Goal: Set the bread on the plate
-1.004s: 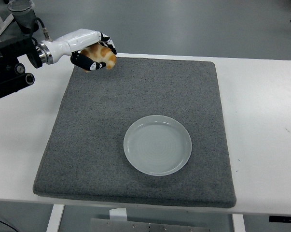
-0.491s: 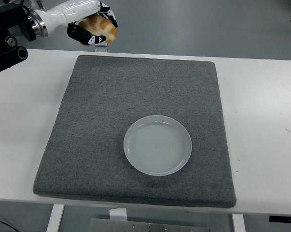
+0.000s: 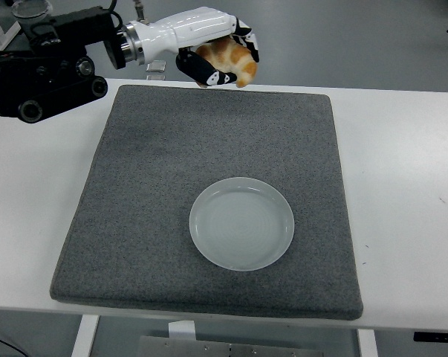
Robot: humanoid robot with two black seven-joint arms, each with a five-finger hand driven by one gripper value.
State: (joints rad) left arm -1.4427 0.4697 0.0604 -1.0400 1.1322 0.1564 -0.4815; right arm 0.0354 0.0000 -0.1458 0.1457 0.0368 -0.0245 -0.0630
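Left hand [image 3: 218, 56] clamped on golden-brown crusty bread [image 3: 229, 59], aloft over far edge of grey felt mat [image 3: 134, 193]. Carry step; next needs travel toward pale round plate [image 3: 242, 223], then lower & release

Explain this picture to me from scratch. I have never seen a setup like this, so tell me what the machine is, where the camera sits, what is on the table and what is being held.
The camera sits high on the robot, looking forward and down over a white table. The black arm coming in from the left ends in a white, five-fingered robot hand, the left hand. Its fingers are curled around a golden-brown piece of bread, held in the air above the far edge of a grey mat that covers most of the table. On the mat, nearer the camera, lies an empty pale round plate, where the bread is meant to go. The robot's other arm is not in the picture.
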